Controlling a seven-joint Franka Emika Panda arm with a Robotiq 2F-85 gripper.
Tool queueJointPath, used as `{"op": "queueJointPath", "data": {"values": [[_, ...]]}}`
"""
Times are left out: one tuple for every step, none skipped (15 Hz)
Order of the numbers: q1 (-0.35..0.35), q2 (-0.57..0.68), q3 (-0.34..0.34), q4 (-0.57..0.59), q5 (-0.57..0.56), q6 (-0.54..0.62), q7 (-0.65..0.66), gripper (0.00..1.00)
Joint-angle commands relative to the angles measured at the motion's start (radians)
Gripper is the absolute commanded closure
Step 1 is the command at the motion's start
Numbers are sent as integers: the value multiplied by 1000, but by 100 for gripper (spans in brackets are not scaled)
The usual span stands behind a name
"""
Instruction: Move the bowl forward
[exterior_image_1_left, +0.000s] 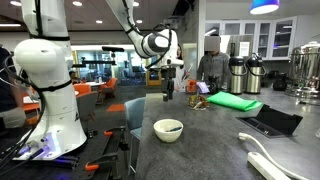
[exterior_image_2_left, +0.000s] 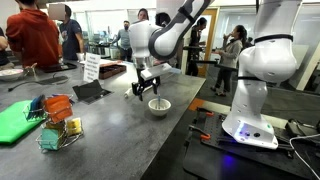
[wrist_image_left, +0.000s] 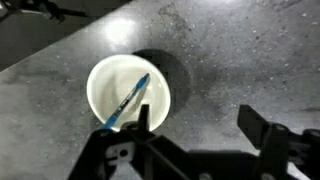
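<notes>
The bowl (exterior_image_1_left: 168, 129) (exterior_image_2_left: 159, 105) (wrist_image_left: 128, 95) is sitting on the gray countertop (exterior_image_1_left: 205, 155), near its edge. A thin blue stick-like thing (wrist_image_left: 128, 103) is lying inside it. The gripper (exterior_image_1_left: 168, 90) (exterior_image_2_left: 147, 90) (wrist_image_left: 197, 125) is hovering above the bowl without touching it, fingers spread wide and gripping nothing. In the wrist view the bowl is showing mostly left of the finger gap.

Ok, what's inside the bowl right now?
In the wrist view, inside the bowl lies one thin blue stick-like item, perhaps a pen or utensil, slanting across the white interior. Its lower end and the bowl's near rim are hidden behind the gripper.
</notes>
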Motion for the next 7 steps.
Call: {"op": "queueJointPath", "data": {"values": [[-45, -96, 40, 18, -35, -143, -31, 0], [-57, -118, 47, 23, -42, -165, -44, 0], [-68, -126, 53, 30, -45, -180, -59, 0], [-79, -137, 56, 29, -42, -178, -84, 0], [-89, -142, 60, 31, -42, -182, -101, 0], [-97, -144, 63, 30, -43, -179, -117, 0], [-106, -145, 65, 29, -52, -172, -124, 0]]}}
